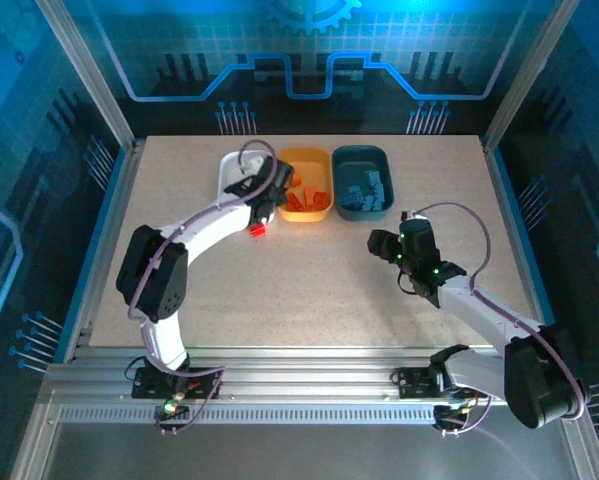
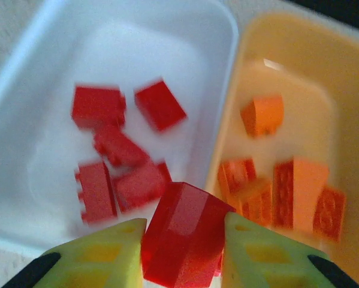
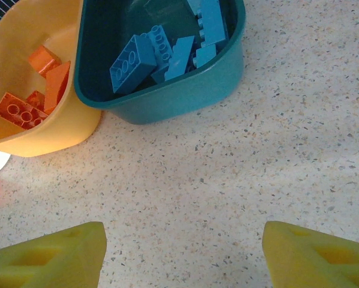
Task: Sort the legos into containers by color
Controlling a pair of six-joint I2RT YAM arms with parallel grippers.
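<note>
- Furthest left, the white tray (image 2: 167, 48) is sitting just beside the orange-yellow tray (image 2: 299, 54), on its left, and is holding several red legos (image 2: 98, 107).
- By the orange-yellow tray's near-left corner, the left fingers (image 2: 101, 255) are pinching one red lego (image 2: 179, 252) between them, narrowly parted around it.
- The orange-yellow tray itself is carrying the orange legos (image 2: 263, 114).
- Just right of the orange-yellow tray, the dark teal tray (image 3: 185, 90) is holding the light blue legos (image 3: 134, 60).
- Nearer and to the right of the orange-yellow tray, the right fingers (image 3: 53, 252) are standing wide apart over bare table (image 3: 227, 180), gripping nothing.
</note>
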